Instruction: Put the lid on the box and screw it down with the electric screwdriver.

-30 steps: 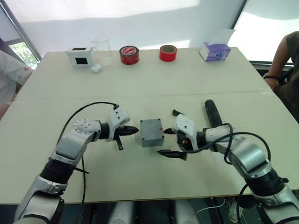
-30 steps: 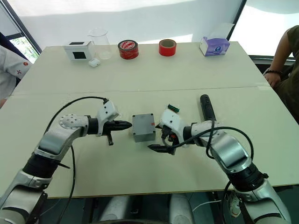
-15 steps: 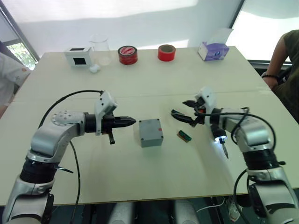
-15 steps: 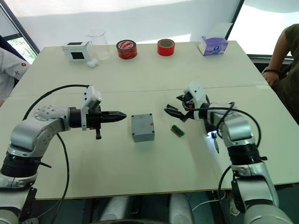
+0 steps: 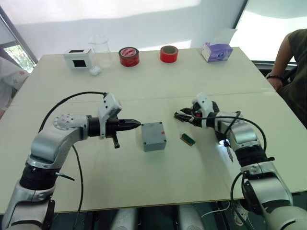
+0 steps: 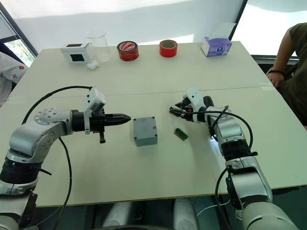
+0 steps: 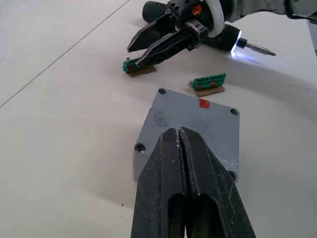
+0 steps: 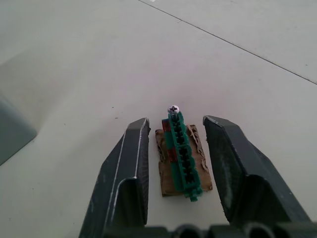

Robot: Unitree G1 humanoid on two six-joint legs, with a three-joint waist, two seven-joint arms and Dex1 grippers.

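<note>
while the left tool [image 5: 136,124] hovers closed, the box [image 5: 154,136] sits just beside it.

— What can't you make out from where you are?
— My right arm covers most of the electric screwdriver [image 7: 233,38]; just its lit tip and bit peek past.
— And the box [image 7: 190,136]?
— My left claw's fingers [image 7: 185,198] leave its near edge in view. A person [image 6: 292,62] is cut off by the frame.
</note>
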